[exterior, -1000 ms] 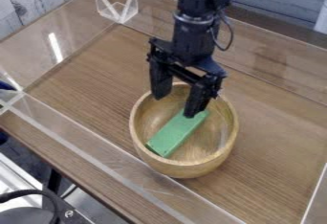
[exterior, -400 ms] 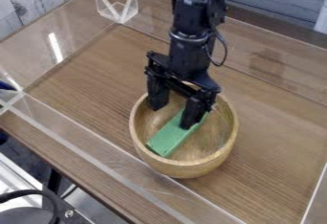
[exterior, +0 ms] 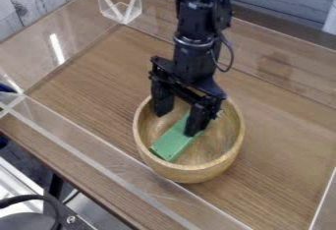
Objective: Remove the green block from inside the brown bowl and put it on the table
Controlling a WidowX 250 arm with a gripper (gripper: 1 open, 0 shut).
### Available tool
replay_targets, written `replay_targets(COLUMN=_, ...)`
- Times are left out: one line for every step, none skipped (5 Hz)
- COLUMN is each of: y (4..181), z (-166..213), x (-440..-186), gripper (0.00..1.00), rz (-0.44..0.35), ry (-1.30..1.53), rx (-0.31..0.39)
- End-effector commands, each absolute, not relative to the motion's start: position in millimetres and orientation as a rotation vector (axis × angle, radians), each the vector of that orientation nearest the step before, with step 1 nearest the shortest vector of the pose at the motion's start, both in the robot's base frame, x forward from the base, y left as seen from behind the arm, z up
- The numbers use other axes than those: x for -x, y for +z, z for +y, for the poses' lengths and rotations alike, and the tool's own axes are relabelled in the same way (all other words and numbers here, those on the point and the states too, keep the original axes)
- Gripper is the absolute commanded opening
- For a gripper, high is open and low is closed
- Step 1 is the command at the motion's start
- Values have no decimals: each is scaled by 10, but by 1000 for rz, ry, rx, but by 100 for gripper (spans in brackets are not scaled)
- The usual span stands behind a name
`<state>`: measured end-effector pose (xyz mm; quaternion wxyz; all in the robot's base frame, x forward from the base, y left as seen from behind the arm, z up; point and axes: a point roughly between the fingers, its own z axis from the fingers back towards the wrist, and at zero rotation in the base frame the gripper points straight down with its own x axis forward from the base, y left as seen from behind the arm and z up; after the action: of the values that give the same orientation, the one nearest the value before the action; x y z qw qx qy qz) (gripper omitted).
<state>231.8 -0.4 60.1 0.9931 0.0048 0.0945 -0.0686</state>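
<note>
Gripper (exterior: 183, 113) with jaws spread wide above the green block (exterior: 172, 140), which lies inside the brown bowl (exterior: 223, 156) (nothing held); jaws should straddle the block's narrow width before closing.

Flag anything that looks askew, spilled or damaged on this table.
Nothing looks spilled or damaged. The one thing askew is the green block: it leans inside the bowl, its lower end near the front wall and its upper end up under the open end effector. The table looks ordinary.
</note>
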Motion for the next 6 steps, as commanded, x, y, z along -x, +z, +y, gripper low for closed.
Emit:
replay_targets(y=778, z=-42, x=-2371, gripper=100, rz=116, ry=-173, rx=-8)
replay_targets(y=726, z=-61, x=-2367, gripper=100, rz=121, ry=-184, rx=-6)
replay_targets(y=666, z=-77, x=-2365, gripper=100, rz=129, ry=-194, rx=-4)
replay_targets(y=627, z=-95, x=-2356, gripper=100, rz=136, ry=-204, rx=-2)
replay_targets(y=645, z=-117, x=-2355, gripper=100, rz=133, ry=-215, rx=0)
replay_targets(y=685, z=-131, x=-2362, gripper=100, rz=125, ry=-223, rx=5)
